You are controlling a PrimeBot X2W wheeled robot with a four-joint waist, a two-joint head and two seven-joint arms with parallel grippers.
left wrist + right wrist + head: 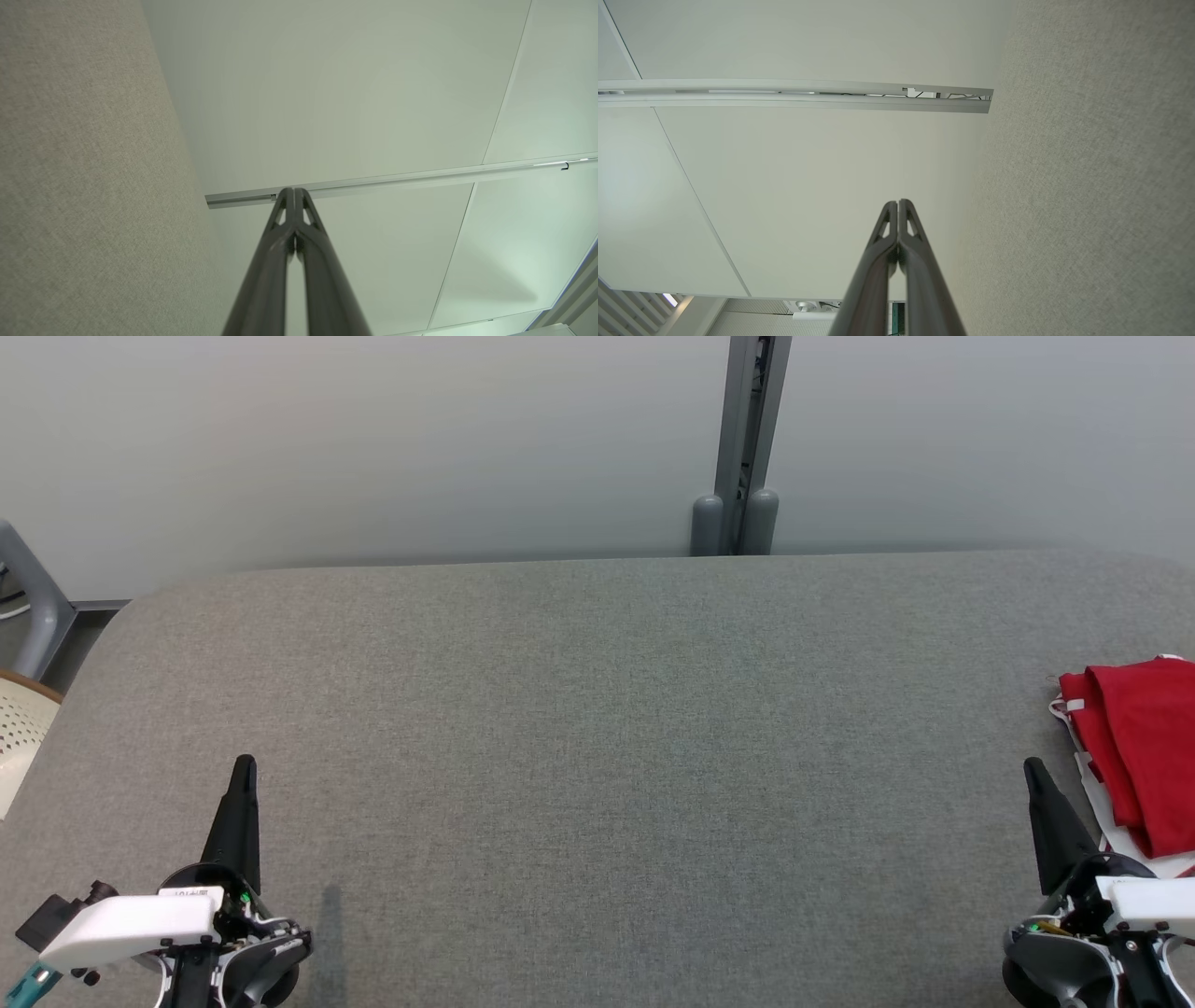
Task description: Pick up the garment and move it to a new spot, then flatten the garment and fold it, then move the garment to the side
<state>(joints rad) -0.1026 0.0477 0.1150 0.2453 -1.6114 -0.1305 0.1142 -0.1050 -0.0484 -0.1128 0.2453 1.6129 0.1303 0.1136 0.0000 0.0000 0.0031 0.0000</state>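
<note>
A folded red garment [1141, 747] lies at the far right of the grey fabric-covered table [597, 728], cut off by the edge of the head view. Its long axis runs from the far side toward the robot, the near end slanting slightly right, and white cloth shows along its left edge. The right hand [1033, 769] rests just left of the garment, clenched on nothing with its fingers [878, 261] pressed together. The left hand [245, 767] sits well apart at the lower left, likewise clenched and empty. A grey post [744, 448] stands against the pale wall behind.
</note>
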